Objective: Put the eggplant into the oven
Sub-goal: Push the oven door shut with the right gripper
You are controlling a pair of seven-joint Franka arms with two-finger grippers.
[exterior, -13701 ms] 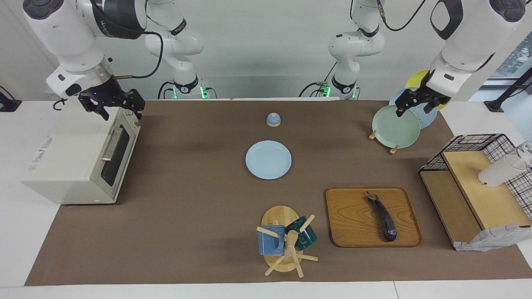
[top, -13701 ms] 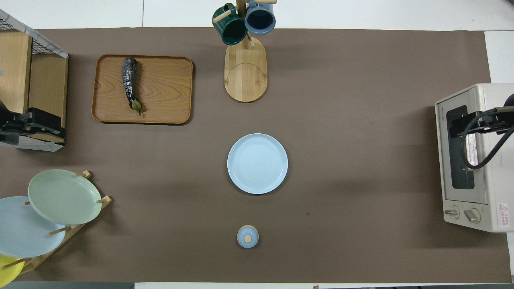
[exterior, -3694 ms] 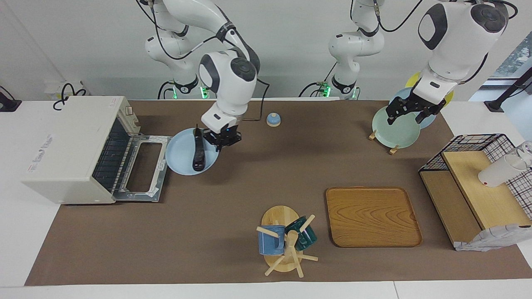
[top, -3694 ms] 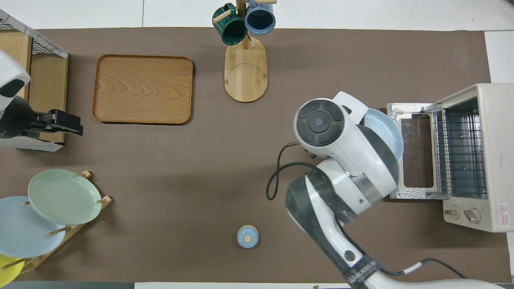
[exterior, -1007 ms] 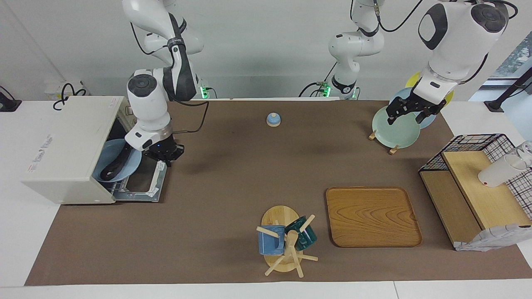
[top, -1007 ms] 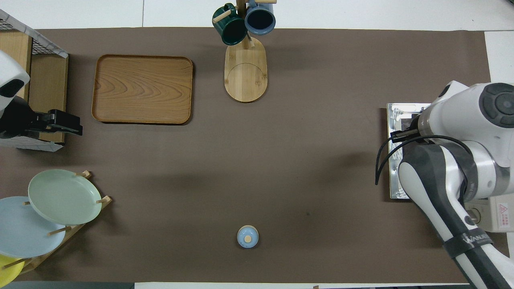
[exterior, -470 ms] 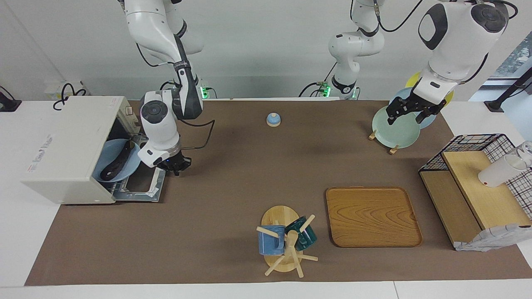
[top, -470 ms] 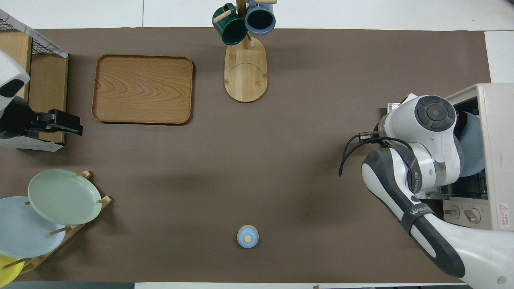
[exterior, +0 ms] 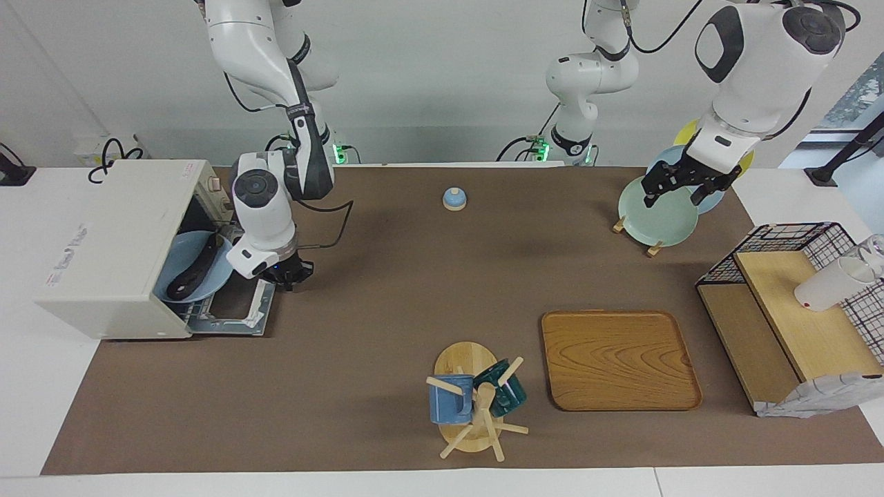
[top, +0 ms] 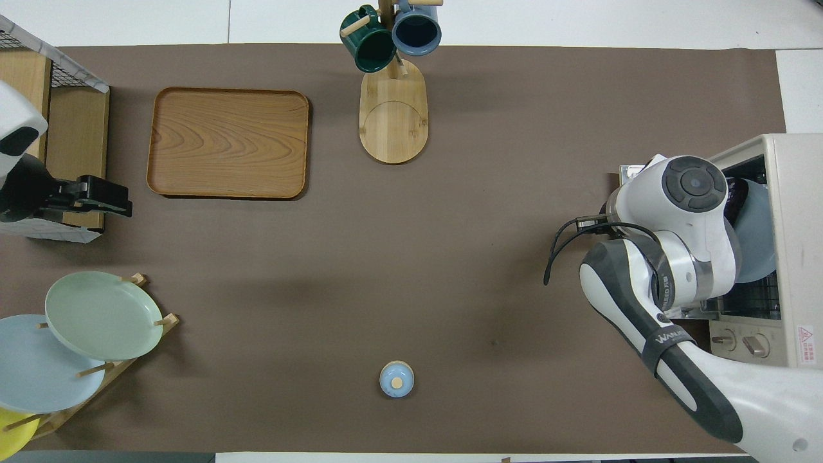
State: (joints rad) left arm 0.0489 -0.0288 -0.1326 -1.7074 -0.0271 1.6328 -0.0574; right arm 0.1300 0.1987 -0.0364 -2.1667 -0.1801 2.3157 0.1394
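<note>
Lying on a blue plate inside the oven, the eggplant sits free; right gripper pressed together over the door's edge, left gripper spread by the wooden shelf.

Eggplant moved from wooden tray onto blue plate, now inside opened oven.

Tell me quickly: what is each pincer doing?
Left pincer: open, empty, by the wooden shelf.
Right pincer: shut, empty, over the oven's open door.
</note>
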